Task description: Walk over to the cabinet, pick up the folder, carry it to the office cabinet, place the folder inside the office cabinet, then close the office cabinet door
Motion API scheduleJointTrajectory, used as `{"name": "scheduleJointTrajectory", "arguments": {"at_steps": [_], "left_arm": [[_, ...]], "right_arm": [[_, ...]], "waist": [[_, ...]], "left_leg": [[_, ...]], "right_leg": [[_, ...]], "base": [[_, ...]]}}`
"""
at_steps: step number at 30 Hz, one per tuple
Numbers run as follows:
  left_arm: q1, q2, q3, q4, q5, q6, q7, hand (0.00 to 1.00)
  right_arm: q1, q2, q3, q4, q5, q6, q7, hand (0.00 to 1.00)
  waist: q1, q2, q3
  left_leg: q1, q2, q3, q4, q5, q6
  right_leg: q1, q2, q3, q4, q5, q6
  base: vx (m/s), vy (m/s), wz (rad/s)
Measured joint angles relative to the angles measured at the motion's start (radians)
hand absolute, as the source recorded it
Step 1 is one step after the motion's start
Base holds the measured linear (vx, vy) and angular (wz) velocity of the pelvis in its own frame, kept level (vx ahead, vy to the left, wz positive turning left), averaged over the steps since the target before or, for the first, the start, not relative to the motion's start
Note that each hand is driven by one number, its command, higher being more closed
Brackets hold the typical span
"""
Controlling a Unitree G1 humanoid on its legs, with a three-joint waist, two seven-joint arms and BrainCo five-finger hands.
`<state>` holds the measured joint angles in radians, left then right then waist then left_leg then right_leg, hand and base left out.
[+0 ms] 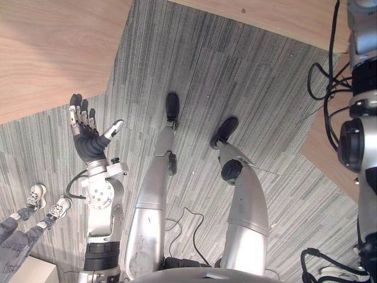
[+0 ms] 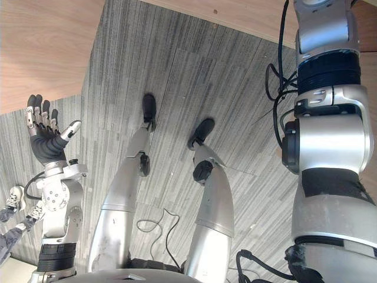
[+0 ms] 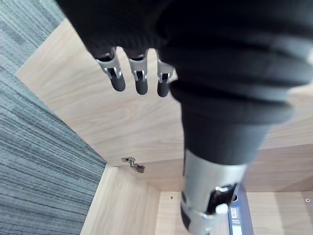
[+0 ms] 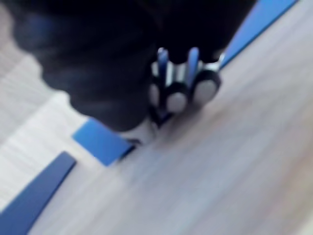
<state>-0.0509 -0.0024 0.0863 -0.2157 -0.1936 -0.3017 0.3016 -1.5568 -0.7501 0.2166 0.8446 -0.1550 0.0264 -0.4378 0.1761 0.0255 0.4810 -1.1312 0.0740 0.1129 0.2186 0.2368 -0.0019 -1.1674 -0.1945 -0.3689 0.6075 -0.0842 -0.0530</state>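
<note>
Closest in is the dark ribbed cover of the left hand, held up at about nine o'clock from the robot, palm towards the head, its fingers straight and a little spread, thumb out to the side, holding nothing. Past those fingers, in the left wrist view, the cabinet is open, with a hinge on its wall. Inside I can make out a narrow blue spine with a white label, which I take to be the folder. Only a short stretch shows, and its long axis seems to run on end rather than across the fingertips. From the head views a pale wood panel lies at ten o'clock just beyond that hand, over grey carpet, with a person's shoes at eight o'clock. The right arm rises at three o'clock, and the right hand sits close over pale wood with flat blue pieces beside it. It is clenched, and that blue likely belongs to the folder. The right hand looks nearer the spine, so it would likely open next and let the folder go
</note>
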Motion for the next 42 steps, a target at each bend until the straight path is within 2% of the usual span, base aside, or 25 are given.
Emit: {"name": "scheduleJointTrajectory", "arguments": {"at_steps": [14,22,30,38,42], "left_arm": [[0.004,-0.017,0.028,0.000,-0.001,0.003,-0.005,0.00],[0.003,-0.018,0.034,0.041,-0.001,0.020,-0.004,0.00],[-0.017,-0.019,0.096,0.054,0.000,0.027,0.018,0.00],[-0.078,-0.020,0.116,0.124,0.001,0.045,0.027,0.00],[-0.091,-0.028,0.161,0.139,0.002,0.050,0.045,0.00]], "right_arm": [[-0.069,-0.013,0.015,0.043,0.032,0.000,0.012,1.00],[-0.077,-0.017,0.005,0.045,0.033,0.018,0.010,1.00],[-0.076,-0.019,-0.084,0.045,0.032,0.041,0.008,1.00],[-0.076,-0.024,-0.119,0.037,0.033,0.048,-0.007,1.00],[-0.076,-0.019,-0.124,0.032,0.037,0.048,-0.017,1.00]], "waist": [[0.002,0.000,0.000],[-0.002,0.001,0.000],[-0.008,0.001,0.000],[-0.011,0.001,0.000],[-0.012,0.001,0.000]], "left_leg": [[0.016,-0.007,-0.004,-0.060,0.027,0.002],[0.016,-0.008,-0.005,-0.064,0.028,0.002],[0.012,-0.001,0.003,-0.063,0.026,0.004],[-0.005,0.015,0.018,-0.032,0.014,0.019],[-0.007,0.024,0.028,-0.027,0.011,0.020]], "right_leg": [[-0.001,0.001,-0.006,-0.011,0.002,-0.002],[0.002,0.002,-0.007,-0.020,0.005,0.000],[0.002,0.013,-0.003,-0.049,0.019,0.000],[0.003,0.031,0.005,-0.077,0.044,0.000],[0.005,0.044,0.014,-0.097,0.060,0.000]], "base": [[-0.02,-0.071,0.02],[-0.02,-0.065,0.00],[-0.03,-0.074,-0.05],[-0.03,-0.066,-0.12],[-0.03,-0.059,-0.13]]}}
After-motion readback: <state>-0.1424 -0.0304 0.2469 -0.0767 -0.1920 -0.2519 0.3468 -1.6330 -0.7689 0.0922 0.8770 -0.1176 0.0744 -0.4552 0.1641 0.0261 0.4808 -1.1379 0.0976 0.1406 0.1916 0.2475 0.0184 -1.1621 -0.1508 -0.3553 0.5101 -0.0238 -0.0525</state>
